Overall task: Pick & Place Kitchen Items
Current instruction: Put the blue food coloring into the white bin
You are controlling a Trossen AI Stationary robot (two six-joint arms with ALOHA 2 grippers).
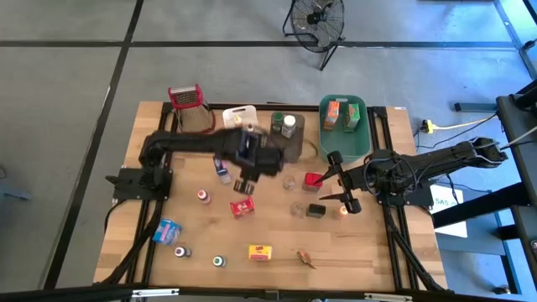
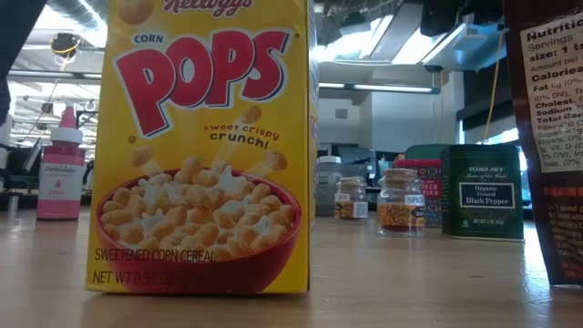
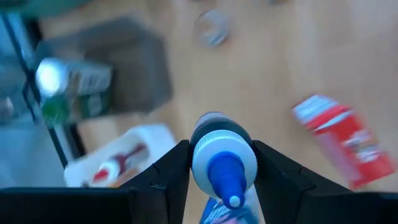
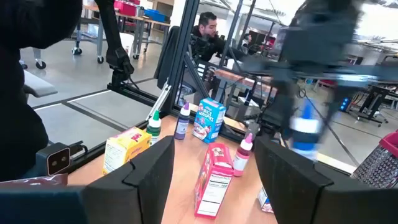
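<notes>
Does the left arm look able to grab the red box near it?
Probably not yet: the left end effector is shut on a blue-capped bottle, so it has no free grip, though the red box sits unobstructed.

A light wooden desk (image 1: 126, 218) stands on a grey floor (image 1: 59, 126). At its far edge sit a grey wire mesh thing with a red top (image 1: 187, 98), a white plastic tub (image 1: 239, 116) and a green plastic tub (image 1: 359, 144). A black fan (image 1: 315, 21) stands beyond. A person (image 4: 205, 34) sits far off.
</notes>
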